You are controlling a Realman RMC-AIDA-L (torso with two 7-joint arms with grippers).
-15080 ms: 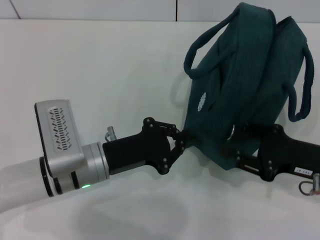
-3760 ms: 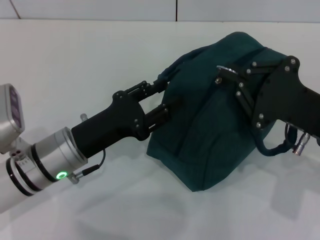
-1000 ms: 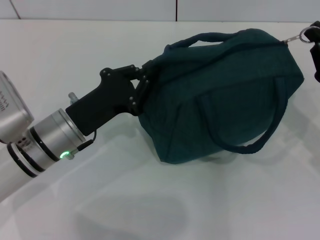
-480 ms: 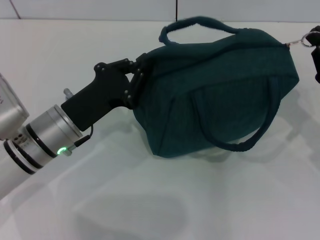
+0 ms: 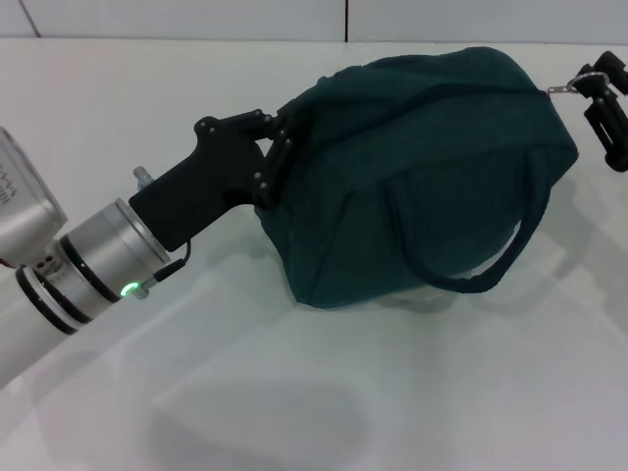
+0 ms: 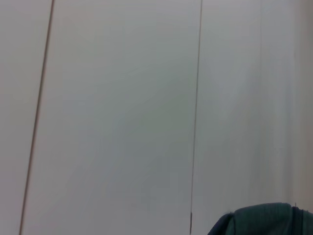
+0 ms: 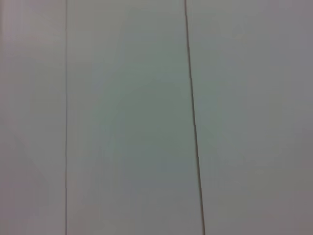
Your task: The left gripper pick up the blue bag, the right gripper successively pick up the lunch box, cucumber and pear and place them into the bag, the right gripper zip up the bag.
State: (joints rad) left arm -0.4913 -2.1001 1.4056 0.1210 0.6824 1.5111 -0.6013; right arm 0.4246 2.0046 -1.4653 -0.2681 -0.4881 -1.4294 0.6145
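The blue bag [image 5: 432, 167] is dark teal, bulging and closed along its top, and lies tilted on the white table [image 5: 294, 392]. My left gripper [image 5: 278, 147] is shut on the bag's left end. My right gripper [image 5: 596, 80] is at the bag's right end, at the frame edge, shut on the metal zipper pull [image 5: 574, 84]. One carrying handle [image 5: 461, 280] hangs down the front. A corner of the bag shows in the left wrist view [image 6: 264, 220]. The lunch box, cucumber and pear are out of view.
The white table stretches in front of and left of the bag. A white panelled wall [image 5: 196, 15] stands behind the table; both wrist views show mostly this wall [image 7: 146, 117].
The raised top handle has dropped out of sight. The bag has shifted slightly. My right gripper has come a little further into view at the bag's right end.
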